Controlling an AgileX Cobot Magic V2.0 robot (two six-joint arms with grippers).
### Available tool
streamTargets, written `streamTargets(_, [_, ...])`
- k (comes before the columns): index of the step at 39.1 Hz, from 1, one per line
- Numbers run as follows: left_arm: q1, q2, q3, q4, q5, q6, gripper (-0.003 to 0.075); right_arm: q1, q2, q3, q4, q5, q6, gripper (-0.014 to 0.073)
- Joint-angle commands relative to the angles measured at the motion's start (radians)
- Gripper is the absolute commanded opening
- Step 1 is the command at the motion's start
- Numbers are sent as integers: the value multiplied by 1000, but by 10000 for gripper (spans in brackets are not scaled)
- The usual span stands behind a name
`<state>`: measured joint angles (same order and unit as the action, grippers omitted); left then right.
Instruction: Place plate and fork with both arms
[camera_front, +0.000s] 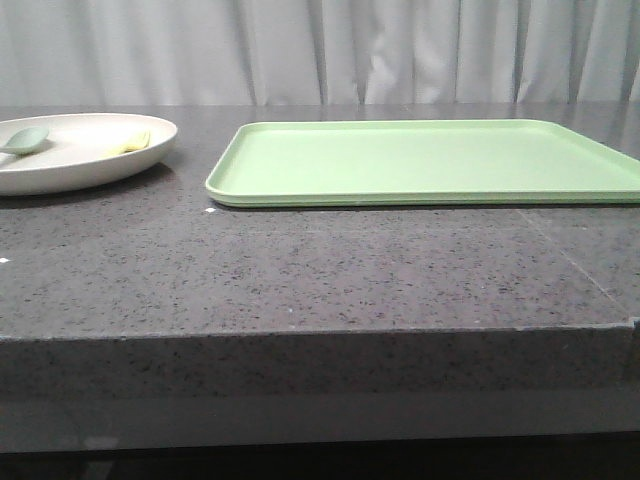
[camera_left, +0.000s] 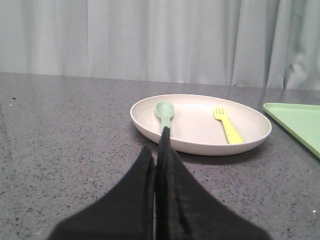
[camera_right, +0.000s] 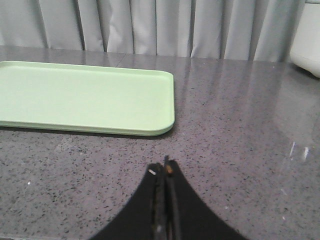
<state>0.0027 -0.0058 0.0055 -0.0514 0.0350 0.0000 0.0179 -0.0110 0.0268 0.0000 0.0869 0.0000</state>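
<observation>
The cream-white plate (camera_front: 70, 165) sits on the grey counter at the far left; it also shows in the left wrist view (camera_left: 200, 142). On it lie the small yellow fork (camera_left: 227, 127), also visible in the front view (camera_front: 130, 143), and a pale grey-green spoon (camera_left: 165, 114). My left gripper (camera_left: 156, 150) is shut and empty, just short of the plate's near rim, in line with the spoon. My right gripper (camera_right: 163, 170) is shut and empty above the bare counter, short of the green tray's corner. Neither gripper shows in the front view.
A flat light-green rectangular tray (camera_front: 430, 160) lies to the right of the plate; it also shows in the right wrist view (camera_right: 85, 97) and its corner in the left wrist view (camera_left: 297, 122). A white curtain hangs behind. A white object (camera_right: 307, 40) stands beyond the tray.
</observation>
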Motion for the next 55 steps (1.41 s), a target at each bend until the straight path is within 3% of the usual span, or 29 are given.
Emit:
streamTargets(1, [-8,-20,4,-5,-83,6,-18,0,-19,-4,-9,-93,-6,-67])
streamTargets(29, [-8,-20,4,-5,-88,6,-18,0,-19,-4,-9,-138,-6,-67])
streamTargets(37, [-8,-20,-19,-3,-203,6,-18,0,-19,-35,0,-196,0,-67])
streamTargets(48, [-8,17,-314,-3,-46,6,-18,0,-3,-287,9,-8,-6,-67])
streamTargets(55, [-8,132,-481,-3,75,6,-18,0,124,-470,9,143,-6,-67])
